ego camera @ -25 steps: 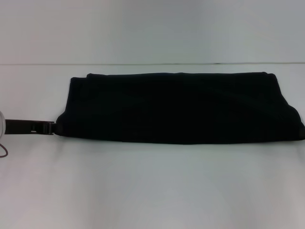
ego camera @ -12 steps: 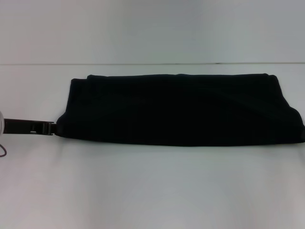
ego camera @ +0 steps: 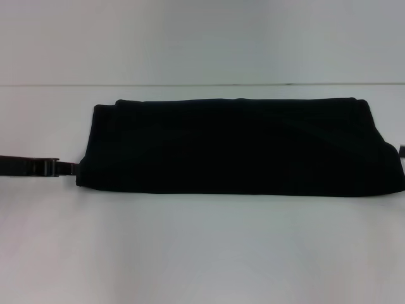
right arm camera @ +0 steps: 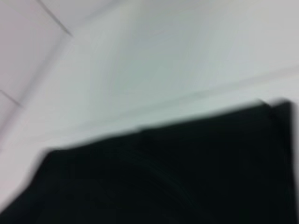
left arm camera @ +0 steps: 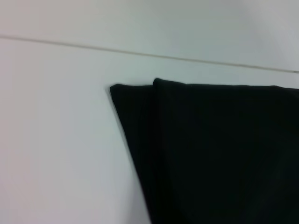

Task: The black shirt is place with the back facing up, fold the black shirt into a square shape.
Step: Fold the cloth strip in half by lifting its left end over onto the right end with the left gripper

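The black shirt (ego camera: 240,145) lies folded into a long band across the middle of the white table (ego camera: 202,253), its layered edges at the far side. My left gripper (ego camera: 73,168) reaches in level from the left, its tip against the shirt's near left corner. Only a small dark bit of my right gripper (ego camera: 401,149) shows at the right edge, beside the shirt's right end. In the left wrist view, two stacked folded corners of the shirt (left arm camera: 210,154) are seen. The right wrist view takes in the shirt's (right arm camera: 163,177) edge on the table.
The table's far edge (ego camera: 202,85) runs across behind the shirt, with a pale wall beyond it. Bare white tabletop stretches in front of the shirt.
My left arm has drawn back to the left, so its silver wrist has left the view. The shirt's near edge now lies straighter. A dark bit of my right gripper has appeared at the right.
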Robot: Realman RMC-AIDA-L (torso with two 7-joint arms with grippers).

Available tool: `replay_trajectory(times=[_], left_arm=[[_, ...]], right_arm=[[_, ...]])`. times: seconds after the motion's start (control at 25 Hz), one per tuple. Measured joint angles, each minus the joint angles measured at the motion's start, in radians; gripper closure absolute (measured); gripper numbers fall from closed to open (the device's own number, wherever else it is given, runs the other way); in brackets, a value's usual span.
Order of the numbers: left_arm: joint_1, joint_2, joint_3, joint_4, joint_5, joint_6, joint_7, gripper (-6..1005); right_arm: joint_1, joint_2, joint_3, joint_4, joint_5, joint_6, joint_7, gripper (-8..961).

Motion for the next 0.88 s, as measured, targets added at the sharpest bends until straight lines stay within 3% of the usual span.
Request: replay_trajectory(times=[0.08,0.28,0.52,0.64,0.76,0.88], left_arm=[[0.002,0.004,0.0,0.01,0.0,0.048,-0.024,754],[-0.006,0.009,0.0,0.019,0.008,0.161,-0.091,598],[-0.031,0.02,0.001,-0.036,0.011,0.177,-0.194,395],[-0.055,0.03,0.001,-0.091,0.007,0.165,-0.26,268],[-0.077,0.034,0.0,-0.137,0.004,0.137,-0.33,219],[-0.087,0.035,-0.005,-0.173,-0.001,0.091,-0.423,170]], right_arm=[[-0.015,0.001,0.001,0.006,0.079,-0.042,-0.061,469],[-0.018,0.02,0.001,0.076,0.207,-0.07,-0.242,310],[0.026,0.021,-0.019,0.137,0.223,-0.05,-0.356,247],[0.048,0.011,-0.07,0.127,0.223,-0.046,-0.363,216],[0.069,0.001,-0.117,0.123,0.221,-0.049,-0.39,184],[0.085,-0.008,-0.146,0.122,0.221,-0.055,-0.408,89]])
